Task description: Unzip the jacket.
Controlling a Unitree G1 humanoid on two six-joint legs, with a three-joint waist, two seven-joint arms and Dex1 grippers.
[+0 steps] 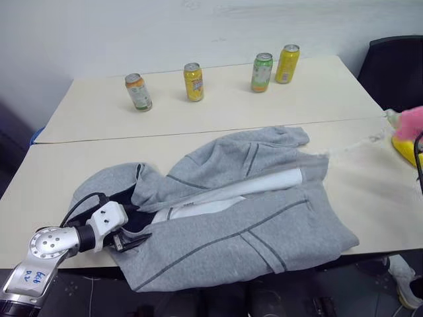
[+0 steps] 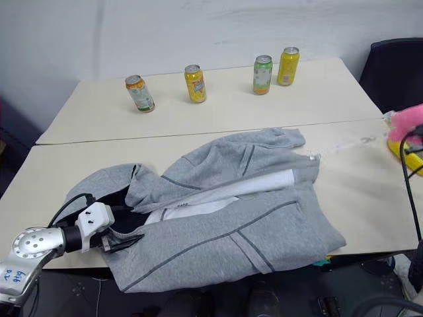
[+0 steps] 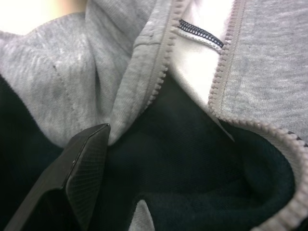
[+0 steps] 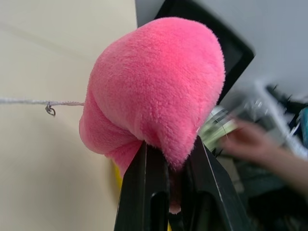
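Two pushed-together beige tables (image 1: 86,125), grey jacket (image 1: 251,224) sprawled mid-frame and mostly unzipped, left gripper (image 1: 125,239) spread wide at the collar, right gripper (image 4: 168,159) clenched on the pink puff (image 4: 154,86) far right, cord (image 4: 29,102) maybe snapping under a harder tug.

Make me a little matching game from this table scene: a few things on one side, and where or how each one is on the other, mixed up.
Things:
1. jacket
2. pink puff
3. four drink cans
4. left gripper

States:
A. standing in a row at the far side of the table
B. pinched between the right gripper fingers
C. lying spread out, zip parted, white lining showing
D. at the jacket's collar end, by the dark hood lining

Pairs: 1-C, 2-B, 3-A, 4-D
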